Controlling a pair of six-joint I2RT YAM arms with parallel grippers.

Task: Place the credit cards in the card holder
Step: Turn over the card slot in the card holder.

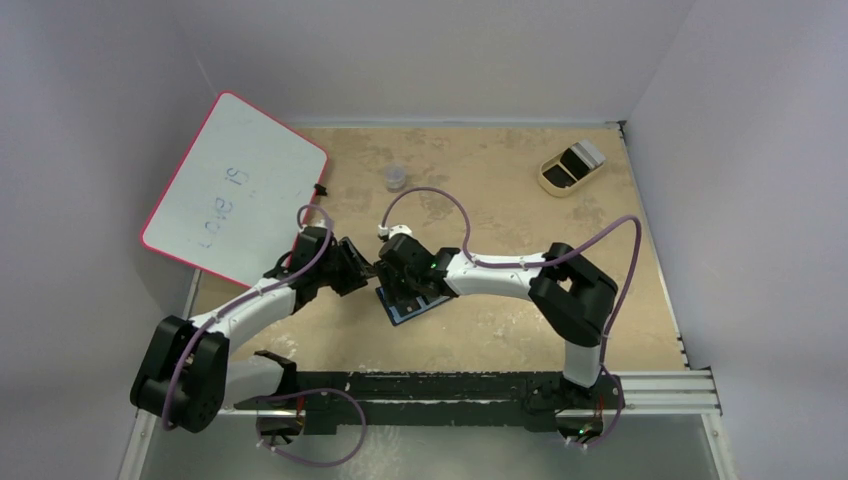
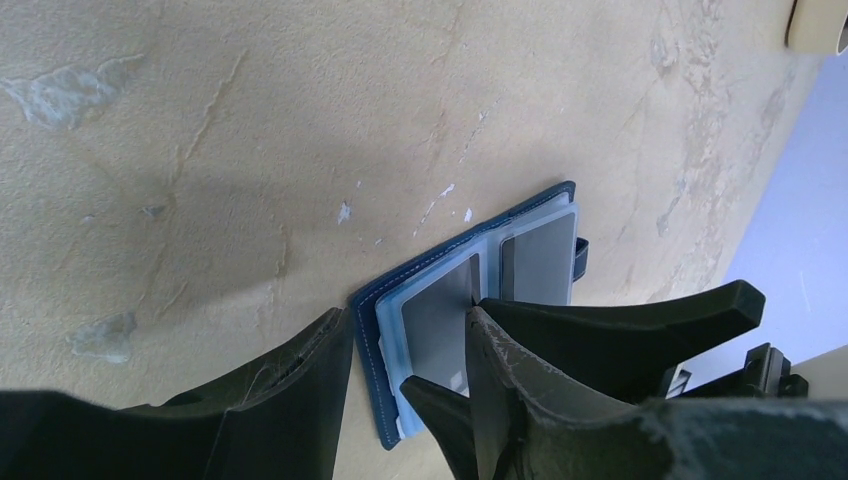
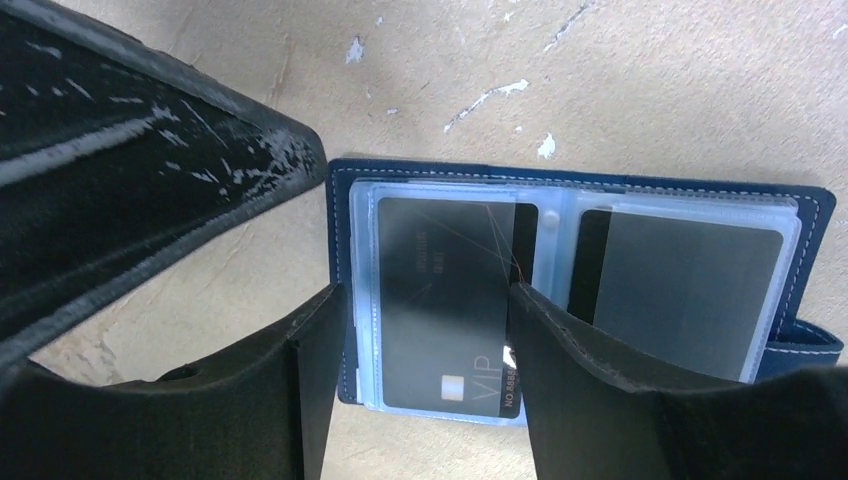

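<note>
Lying open, navy card holder point(image 3: 556, 212) shows two dark cards point(image 3: 440, 285).

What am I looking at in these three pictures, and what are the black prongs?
Two robot arms bolted to a table. One picture looks down from above; the other two come from wrist cameras, so the black prongs are each arm's claw. An open navy card holder lies there, with a whiteboard, a clear cup and a tan tray farther off. The left claw and right claw stand open over the holder, gripping nothing. Two dark cards sit in its clear sleeves.
</note>
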